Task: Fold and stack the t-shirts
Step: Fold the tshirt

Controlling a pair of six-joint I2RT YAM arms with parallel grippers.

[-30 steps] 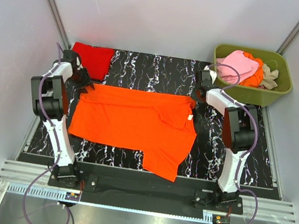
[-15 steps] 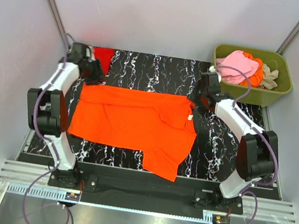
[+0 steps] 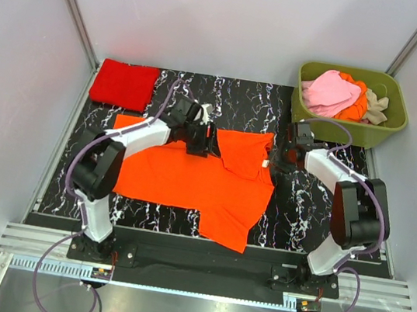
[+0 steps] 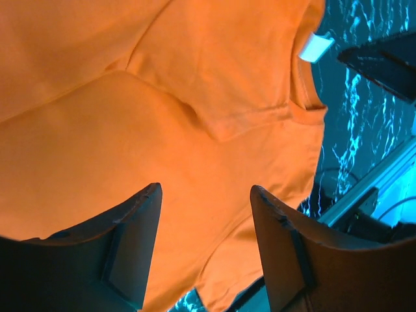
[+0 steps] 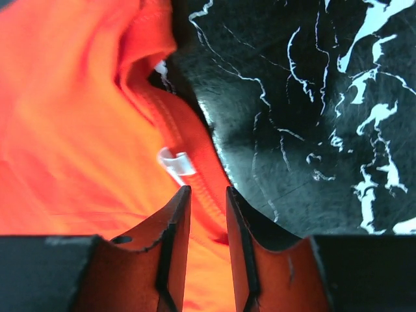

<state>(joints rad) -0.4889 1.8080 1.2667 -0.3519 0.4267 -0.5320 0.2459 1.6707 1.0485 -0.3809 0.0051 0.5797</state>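
Hovering over the shirt [image 3: 181, 179], spread 9-to-3, my left gripper [image 4: 205, 192] gapes empty. My right gripper [image 5: 207, 190] is nearer its collar [image 5: 175, 123] at 3 o'clock, barely parted; whether it grips I cannot tell.

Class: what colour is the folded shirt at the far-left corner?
Folded shirt: red; top external view shows it best.

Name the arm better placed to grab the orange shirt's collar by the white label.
Right. The right jaws sit over the collar hem of the orange shirt beside its white label; the left jaws hang open over mid-cloth, farther off.
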